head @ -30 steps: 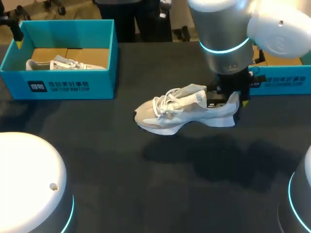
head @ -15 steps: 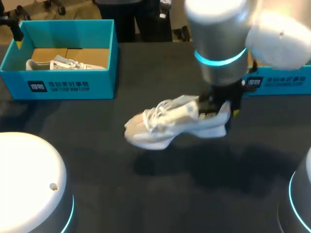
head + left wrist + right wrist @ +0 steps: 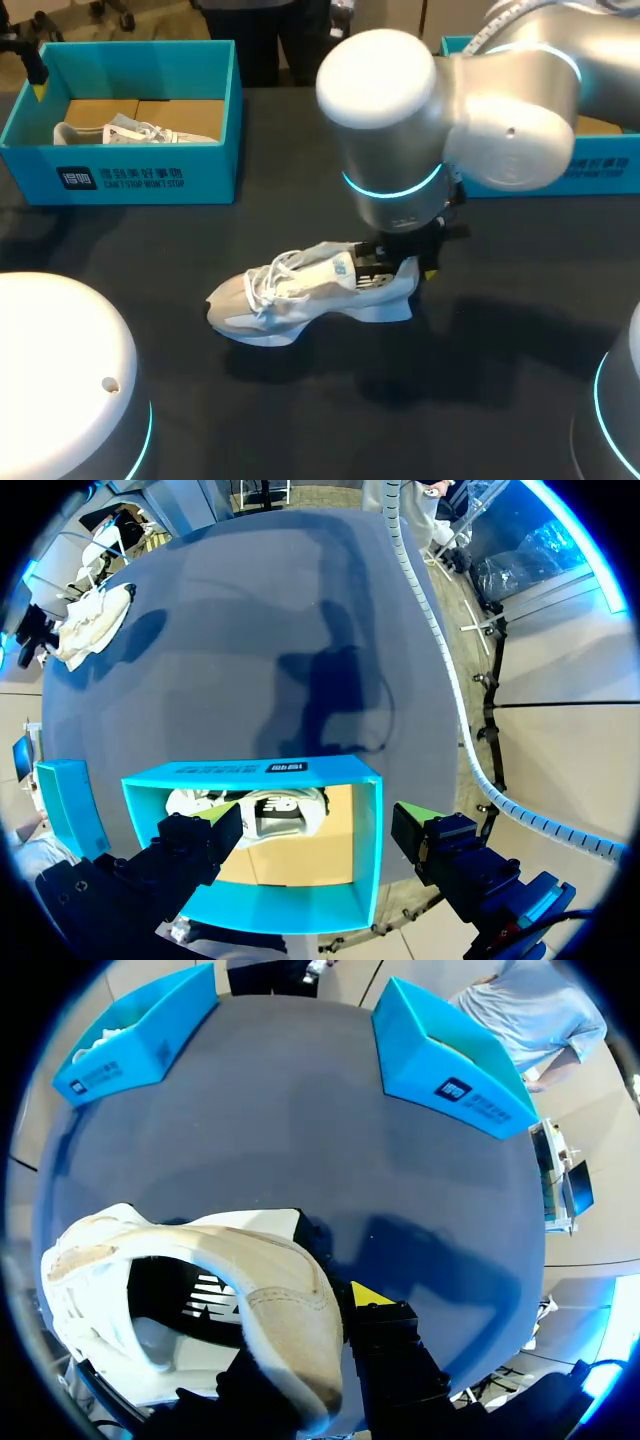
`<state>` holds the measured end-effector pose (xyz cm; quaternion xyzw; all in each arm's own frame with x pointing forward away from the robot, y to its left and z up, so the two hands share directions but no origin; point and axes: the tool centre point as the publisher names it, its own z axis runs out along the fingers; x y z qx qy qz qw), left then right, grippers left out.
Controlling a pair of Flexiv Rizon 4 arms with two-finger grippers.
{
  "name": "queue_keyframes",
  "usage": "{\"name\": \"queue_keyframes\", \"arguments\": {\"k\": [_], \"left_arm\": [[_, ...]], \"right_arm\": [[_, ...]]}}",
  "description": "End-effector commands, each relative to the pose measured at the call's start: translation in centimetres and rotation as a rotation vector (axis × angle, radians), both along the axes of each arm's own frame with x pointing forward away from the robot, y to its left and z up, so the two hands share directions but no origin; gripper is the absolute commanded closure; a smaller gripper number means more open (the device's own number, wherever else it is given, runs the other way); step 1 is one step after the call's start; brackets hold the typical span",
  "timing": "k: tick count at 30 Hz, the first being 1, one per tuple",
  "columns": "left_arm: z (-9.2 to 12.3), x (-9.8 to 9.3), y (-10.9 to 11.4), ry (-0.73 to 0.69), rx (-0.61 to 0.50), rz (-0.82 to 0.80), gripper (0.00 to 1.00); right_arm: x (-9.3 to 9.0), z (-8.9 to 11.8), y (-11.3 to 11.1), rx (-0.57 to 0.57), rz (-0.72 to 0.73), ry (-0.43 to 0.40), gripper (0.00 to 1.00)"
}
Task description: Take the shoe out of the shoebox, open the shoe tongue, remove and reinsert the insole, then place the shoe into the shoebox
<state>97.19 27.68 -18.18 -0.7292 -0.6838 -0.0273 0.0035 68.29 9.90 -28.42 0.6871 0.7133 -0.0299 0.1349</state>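
Right gripper (image 3: 398, 268) is clenched on the shoe (image 3: 300, 295) at the heel collar: in the right wrist view 1 finger sits inside the opening and the yellow-tipped finger (image 3: 372, 1296) is on the outside of the heel. The shoe is near the middle of the worktop (image 3: 300, 430), toe toward the left edge, heel toward the right, roughly level. Can't tell if the sole touches the worktop or hangs just above it. The right arm (image 3: 400, 130) comes in from the far-right and stands over the heel.

2 teal shoeboxes: left shoebox (image 3: 150, 178) in the far-left corner with a 2nd shoe (image 3: 125, 131) lying in it, right shoebox (image 3: 580, 170) at the far-right edge, mostly hidden behind the arm.

Left gripper (image 3: 318, 842) is released, fingers spread wide, over the left shoebox, at its left end in the head view. The 2nd shoe is ahead of it in the box.
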Motion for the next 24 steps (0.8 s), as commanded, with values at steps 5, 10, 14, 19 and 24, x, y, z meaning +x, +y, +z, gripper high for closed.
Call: {"name": "queue_keyframes", "arguments": {"k": [5,10,14,19,24], "left_arm": [[0.1,0.0,0.0,0.000,0.003,0.000,0.00],[0.1,0.0,0.0,0.000,0.003,0.000,0.00],[0.1,0.0,0.0,0.000,0.003,0.000,0.00],[0.1,0.0,0.0,0.000,0.003,0.000,0.00],[0.1,0.0,0.0,0.000,0.003,0.000,0.00]], "right_arm": [[-0.6,-0.8,1.0,0.019,-0.024,-0.012,1.00],[-0.9,-2.8,1.5,0.021,-0.046,-0.011,1.00],[-0.7,-3.5,1.3,0.021,-0.049,-0.010,1.00],[-0.2,-5.1,0.6,0.014,-0.071,0.015,1.00],[0.2,-6.3,-0.2,0.023,-0.090,0.032,1.00]]}}
